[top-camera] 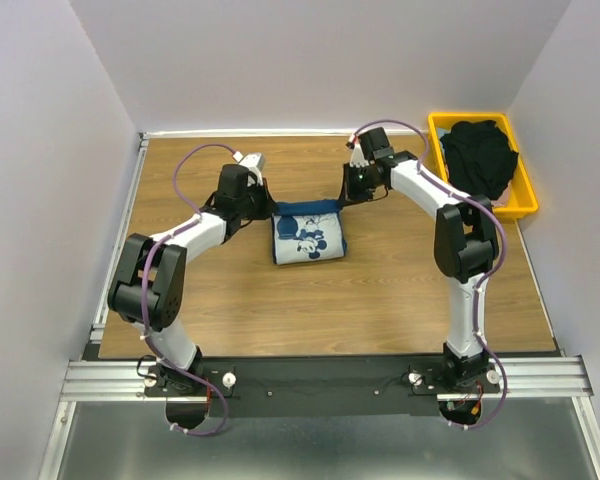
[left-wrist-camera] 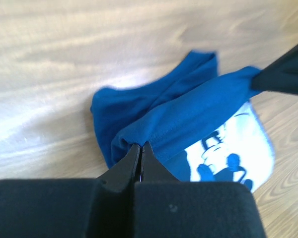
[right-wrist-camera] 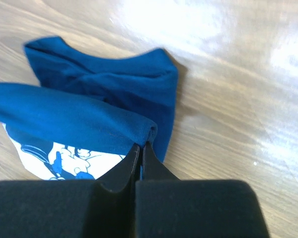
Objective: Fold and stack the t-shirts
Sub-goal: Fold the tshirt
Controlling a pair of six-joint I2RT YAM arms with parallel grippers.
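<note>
A navy t-shirt (top-camera: pixel 308 238) with a white cartoon print lies partly folded near the middle of the tabletop (top-camera: pixel 230 310). The left gripper (left-wrist-camera: pixel 140 146) and right gripper (right-wrist-camera: pixel 141 146) each pinch one end of its raised far fold, fingers closed tight on the cloth. A black t-shirt (top-camera: pixel 480 155) sits heaped in a yellow tray (top-camera: pixel 515 208) at the far right corner. A clean fold likely needs both ends carried level and together toward the near edge.
</note>
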